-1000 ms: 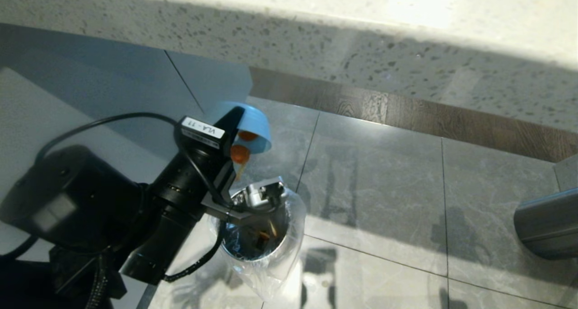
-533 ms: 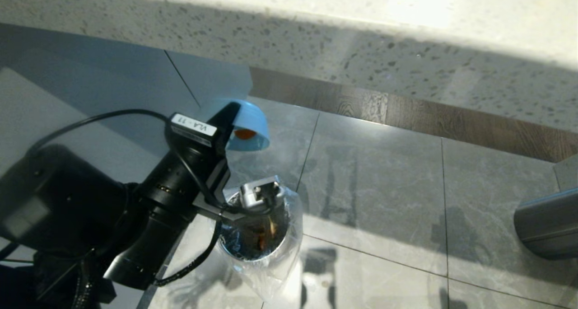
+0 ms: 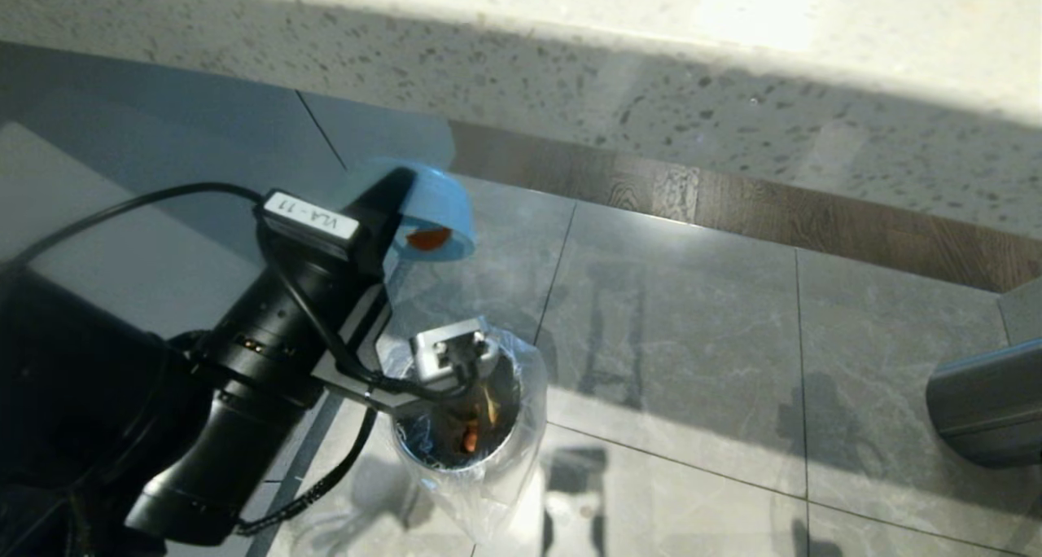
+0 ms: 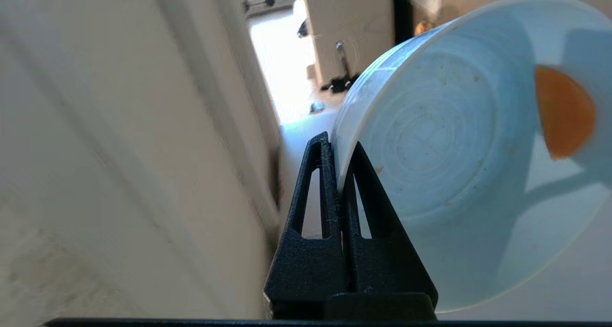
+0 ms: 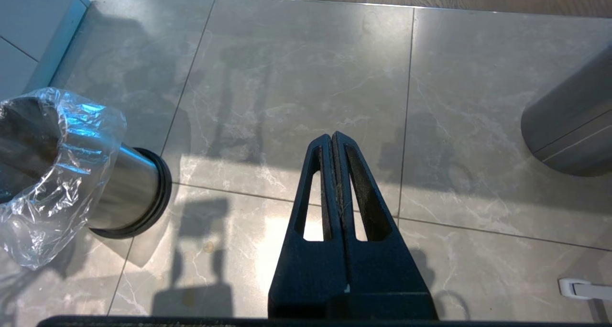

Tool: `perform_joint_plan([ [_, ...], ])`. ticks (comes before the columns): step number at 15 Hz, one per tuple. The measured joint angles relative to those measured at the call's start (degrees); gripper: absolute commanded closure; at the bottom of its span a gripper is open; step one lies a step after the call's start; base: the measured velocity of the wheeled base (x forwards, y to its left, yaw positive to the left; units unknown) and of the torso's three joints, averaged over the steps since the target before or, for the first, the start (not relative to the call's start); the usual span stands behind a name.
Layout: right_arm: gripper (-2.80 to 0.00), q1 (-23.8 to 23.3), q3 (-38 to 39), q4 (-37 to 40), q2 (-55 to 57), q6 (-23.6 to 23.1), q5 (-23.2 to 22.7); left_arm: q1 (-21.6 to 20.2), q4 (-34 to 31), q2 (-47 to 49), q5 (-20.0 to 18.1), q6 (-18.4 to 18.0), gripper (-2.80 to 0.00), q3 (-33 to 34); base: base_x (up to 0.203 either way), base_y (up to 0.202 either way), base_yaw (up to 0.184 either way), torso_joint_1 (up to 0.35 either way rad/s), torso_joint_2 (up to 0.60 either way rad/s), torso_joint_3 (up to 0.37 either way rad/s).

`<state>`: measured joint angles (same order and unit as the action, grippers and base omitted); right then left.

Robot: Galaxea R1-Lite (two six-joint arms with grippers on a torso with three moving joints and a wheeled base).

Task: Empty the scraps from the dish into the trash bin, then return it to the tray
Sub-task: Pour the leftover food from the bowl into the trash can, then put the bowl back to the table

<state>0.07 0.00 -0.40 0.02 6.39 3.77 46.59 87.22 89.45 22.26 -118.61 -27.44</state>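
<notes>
The pale blue dish [image 3: 444, 203] hangs tipped on its side above and beyond the trash bin [image 3: 521, 427], a shiny metal cylinder lined with a clear bag. My left gripper [image 3: 389, 203] is shut on the dish's rim. In the left wrist view the fingers [image 4: 330, 174] pinch the rim of the dish [image 4: 449, 164], and one orange carrot slice [image 4: 564, 112] sticks to its inner wall. Orange and yellow scraps [image 3: 470, 436] lie inside the bin. My right gripper [image 5: 332, 136] hangs shut over the floor, beside the bin [image 5: 126, 188]. The tray is out of view.
A speckled stone counter edge [image 3: 570, 68] runs across the top, with a wood strip [image 3: 733, 207] under it. A dark steel cylinder [image 3: 985, 402] stands at the right on the grey floor tiles [image 3: 692, 337]. A small white object [image 5: 584, 288] lies on the floor.
My left arm has drawn up and to the left with the tipped dish. A carrot slice and a yellow stick have dropped from it into the bin; one slice stays in the dish.
</notes>
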Motion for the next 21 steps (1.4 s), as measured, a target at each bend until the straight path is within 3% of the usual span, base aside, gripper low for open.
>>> perform_joint_plan([
  [16,0.0,0.0,0.0,0.0,0.0,0.0,0.0,1.6,0.0,-2.8,-0.6,-2.0,0.0,3.8,0.0,0.0,0.0,0.0,0.0,0.0],
  [18,0.0,0.0,0.0,0.0,0.0,0.0,0.0,1.4,0.0,-2.6,-0.2,-0.8,0.0,6.1,0.0,0.0,0.0,0.0,0.0,0.0],
  [21,0.0,0.0,0.0,0.0,0.0,0.0,0.0,0.9,-0.1,-2.5,2.5,6.0,0.0,13.1,0.0,0.0,0.0,0.0,0.0,0.0],
])
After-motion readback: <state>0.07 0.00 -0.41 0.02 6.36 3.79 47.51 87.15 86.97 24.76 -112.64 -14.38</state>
